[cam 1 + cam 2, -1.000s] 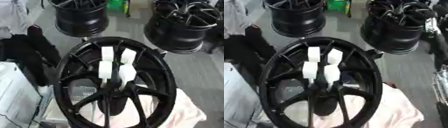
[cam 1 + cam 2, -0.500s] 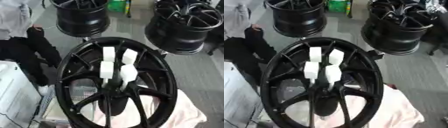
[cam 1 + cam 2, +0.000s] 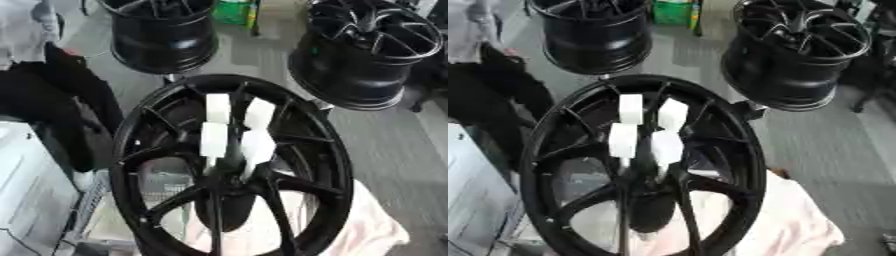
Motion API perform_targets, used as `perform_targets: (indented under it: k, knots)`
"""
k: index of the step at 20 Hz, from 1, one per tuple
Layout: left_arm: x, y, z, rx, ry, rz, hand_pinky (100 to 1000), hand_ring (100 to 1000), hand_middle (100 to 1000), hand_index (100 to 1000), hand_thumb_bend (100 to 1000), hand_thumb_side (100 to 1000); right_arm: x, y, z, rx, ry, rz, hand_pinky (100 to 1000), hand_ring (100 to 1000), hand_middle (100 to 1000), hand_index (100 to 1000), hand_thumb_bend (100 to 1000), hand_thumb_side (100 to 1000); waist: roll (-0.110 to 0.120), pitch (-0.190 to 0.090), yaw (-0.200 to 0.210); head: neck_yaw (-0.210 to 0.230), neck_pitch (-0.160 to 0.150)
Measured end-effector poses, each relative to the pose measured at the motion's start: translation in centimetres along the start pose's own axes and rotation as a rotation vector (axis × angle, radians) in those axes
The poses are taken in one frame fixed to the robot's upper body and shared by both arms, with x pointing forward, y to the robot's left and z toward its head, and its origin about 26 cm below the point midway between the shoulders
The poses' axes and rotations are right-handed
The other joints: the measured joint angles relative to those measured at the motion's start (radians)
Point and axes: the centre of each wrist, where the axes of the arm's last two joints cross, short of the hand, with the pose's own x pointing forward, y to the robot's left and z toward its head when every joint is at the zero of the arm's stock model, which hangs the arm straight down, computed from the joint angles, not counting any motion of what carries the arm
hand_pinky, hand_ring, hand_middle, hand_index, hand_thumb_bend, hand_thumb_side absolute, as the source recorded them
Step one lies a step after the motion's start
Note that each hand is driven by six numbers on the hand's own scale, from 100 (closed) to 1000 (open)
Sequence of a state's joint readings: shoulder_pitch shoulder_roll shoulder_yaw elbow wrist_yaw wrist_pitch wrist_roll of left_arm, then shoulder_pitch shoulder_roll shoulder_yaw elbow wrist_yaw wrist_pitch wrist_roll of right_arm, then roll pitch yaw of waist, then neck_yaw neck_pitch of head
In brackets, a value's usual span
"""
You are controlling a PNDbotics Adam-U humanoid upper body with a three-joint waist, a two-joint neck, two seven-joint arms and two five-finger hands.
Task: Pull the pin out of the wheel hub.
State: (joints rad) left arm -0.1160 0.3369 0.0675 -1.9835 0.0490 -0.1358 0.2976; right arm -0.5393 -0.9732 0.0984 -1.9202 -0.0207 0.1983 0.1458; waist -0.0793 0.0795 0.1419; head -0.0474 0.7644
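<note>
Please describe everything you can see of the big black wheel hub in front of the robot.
The wheel hub is a glossy black spoked rim, apparently metal, standing tilted with its face toward the camera. Thin spokes run from the centre to the round rim. Four white block-shaped pieces stick out near its centre. Its lower part rests against a pale pink cloth. No robot hand shows in either view.

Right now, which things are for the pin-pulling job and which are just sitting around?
For the job:
- wheel hub, the big black one in front
- white pins, four blocks sticking up near its middle

Just sitting around:
- two more black wheels at the back
- pink cloth under the hub
- green thing far back

No robot hand shows.
</note>
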Motion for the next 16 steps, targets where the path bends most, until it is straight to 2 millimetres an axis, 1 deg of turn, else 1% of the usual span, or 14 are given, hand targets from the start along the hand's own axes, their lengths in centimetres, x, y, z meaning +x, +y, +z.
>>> perform_targets:
  k: [4, 6, 7, 8, 10, 11, 14, 15, 16]
  knots:
    - [0.0, 0.0, 0.0, -0.011, 0.002, 0.0, 759, 901, 729, 808, 100, 700, 1.1, -0.9, -1.4, 0.239, -0.047, 0.151, 866, 821, 784, 843, 100, 423, -0.006, -0.003, 0.003, -0.007, 0.0]
    - [0.0, -0.1, 0.0, -0.017, 0.005, 0.002, 759, 901, 730, 808, 100, 700, 1.5, -1.2, -2.3, 0.33, -0.067, 0.216, 867, 828, 789, 846, 100, 463, -0.008, -0.005, 0.003, -0.009, 0.0]
    - [0.0, -0.1, 0.0, -0.018, 0.005, 0.003, 759, 901, 730, 808, 100, 700, 1.5, -1.4, -2.9, 0.369, -0.07, 0.248, 867, 828, 789, 846, 100, 463, -0.009, -0.006, 0.003, -0.01, 0.0]
    - [0.0, -0.1, 0.0, -0.019, 0.005, 0.004, 760, 901, 730, 807, 100, 700, 1.5, -1.6, -3.4, 0.404, -0.067, 0.278, 867, 835, 793, 849, 100, 506, -0.009, -0.006, 0.004, -0.01, 0.0]
    - [0.0, -0.1, 0.0, -0.023, 0.005, 0.005, 759, 902, 730, 807, 100, 700, 1.3, -1.6, -4.7, 0.473, -0.057, 0.327, 869, 842, 796, 851, 100, 536, -0.009, -0.007, 0.004, -0.013, 0.0]
    - [0.0, -0.1, 0.0, -0.025, 0.004, 0.004, 759, 902, 730, 807, 100, 700, 1.2, -1.4, -5.4, 0.505, -0.051, 0.346, 869, 842, 796, 851, 100, 536, -0.01, -0.008, 0.004, -0.014, 0.0]
    - [0.0, -0.1, 0.0, -0.031, 0.006, 0.005, 760, 903, 730, 807, 100, 701, 0.3, -0.6, -7.5, 0.595, -0.025, 0.385, 869, 845, 798, 852, 100, 592, -0.012, -0.008, 0.004, -0.019, 0.0]
    - [0.0, -0.1, 0.0, -0.033, 0.007, 0.006, 760, 903, 730, 807, 100, 701, 0.0, -0.3, -8.2, 0.62, -0.017, 0.391, 869, 845, 798, 852, 100, 592, -0.012, -0.008, 0.003, -0.019, 0.0]
    - [0.0, -0.1, 0.0, -0.033, 0.007, 0.006, 760, 903, 731, 807, 100, 700, -0.4, 0.1, -8.8, 0.644, -0.009, 0.396, 870, 850, 802, 856, 100, 628, -0.012, -0.008, 0.003, -0.019, 0.0]
